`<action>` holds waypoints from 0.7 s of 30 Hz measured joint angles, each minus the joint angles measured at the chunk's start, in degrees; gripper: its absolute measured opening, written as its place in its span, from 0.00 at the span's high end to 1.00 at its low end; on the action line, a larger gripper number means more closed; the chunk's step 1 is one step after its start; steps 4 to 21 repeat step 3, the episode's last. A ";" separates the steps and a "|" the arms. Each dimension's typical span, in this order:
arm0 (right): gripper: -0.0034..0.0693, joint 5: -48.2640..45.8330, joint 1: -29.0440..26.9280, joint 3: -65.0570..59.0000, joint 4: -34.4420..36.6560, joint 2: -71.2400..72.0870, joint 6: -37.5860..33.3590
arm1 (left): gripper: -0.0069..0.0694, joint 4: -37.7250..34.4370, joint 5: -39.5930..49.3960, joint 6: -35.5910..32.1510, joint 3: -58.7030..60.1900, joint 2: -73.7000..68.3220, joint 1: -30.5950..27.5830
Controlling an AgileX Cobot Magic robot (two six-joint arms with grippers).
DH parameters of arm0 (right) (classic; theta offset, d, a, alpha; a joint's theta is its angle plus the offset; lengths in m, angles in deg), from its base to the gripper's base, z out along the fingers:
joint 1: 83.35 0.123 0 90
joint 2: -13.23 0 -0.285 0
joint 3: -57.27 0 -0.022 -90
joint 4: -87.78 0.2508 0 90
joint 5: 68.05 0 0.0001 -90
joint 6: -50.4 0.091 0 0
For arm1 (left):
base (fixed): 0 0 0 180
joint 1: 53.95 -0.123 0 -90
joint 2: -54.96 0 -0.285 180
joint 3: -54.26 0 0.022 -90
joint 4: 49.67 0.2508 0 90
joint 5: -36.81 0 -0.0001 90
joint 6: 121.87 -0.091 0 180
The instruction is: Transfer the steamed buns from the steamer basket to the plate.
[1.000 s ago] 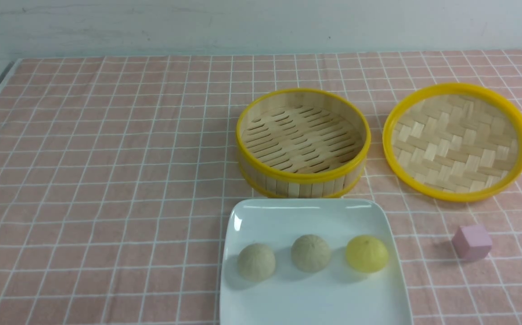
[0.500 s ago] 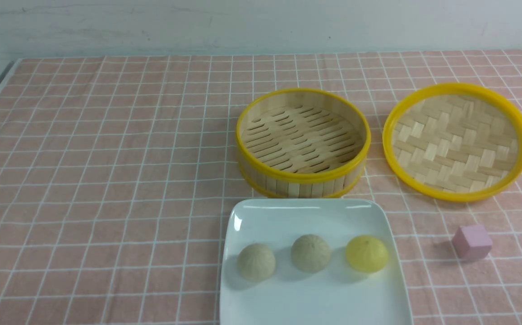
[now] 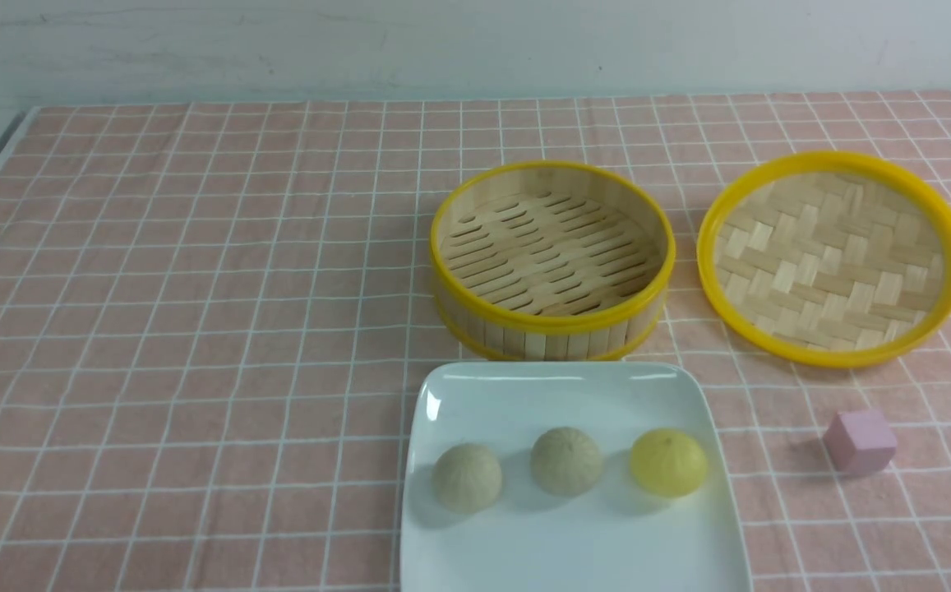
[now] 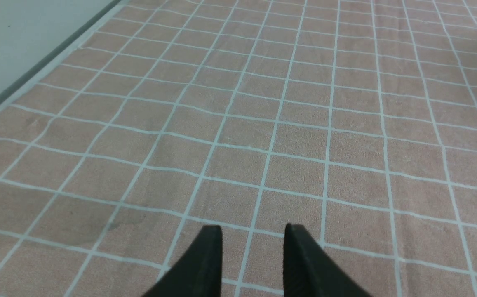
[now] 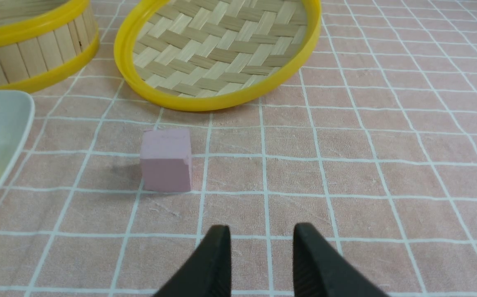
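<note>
With all three buns [image 3: 565,462] lined up on the near plate [image 3: 475,386] and the basket [image 3: 551,322] just beyond it bare, the job looks finished, so the left gripper [image 4: 253,238] and right gripper [image 5: 261,238] hang apart, slightly parted and holding nothing.

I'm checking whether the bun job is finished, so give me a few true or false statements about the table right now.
1. All three buns sit on the white plate. True.
2. The steamer basket holds one bun. False: its slatted floor is bare.
3. The yellow bun is the rightmost of the three. True.
4. The pink cube lies inside the woven tray. False: it rests on the tablecloth, nearer the robot than the tray.
5. The right tool grips the cube. False: its jaws are apart with nothing between them.
</note>
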 joint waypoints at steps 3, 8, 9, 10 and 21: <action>0.62 0.00 0.00 0.00 0.00 0.00 0.00 | 0.59 0.00 0.00 0.00 0.00 0.00 0.00; 0.62 0.00 0.00 0.00 0.00 0.00 0.00 | 0.59 0.00 0.00 0.00 0.00 0.00 0.00; 0.62 0.00 0.00 0.00 0.00 0.00 0.00 | 0.59 0.00 0.00 0.00 0.00 0.00 0.00; 0.62 0.00 0.00 0.00 0.00 0.00 0.00 | 0.59 0.00 0.00 0.00 0.00 0.00 0.00; 0.62 0.00 0.00 0.00 0.00 0.00 0.00 | 0.59 0.00 0.00 0.00 0.00 0.00 0.00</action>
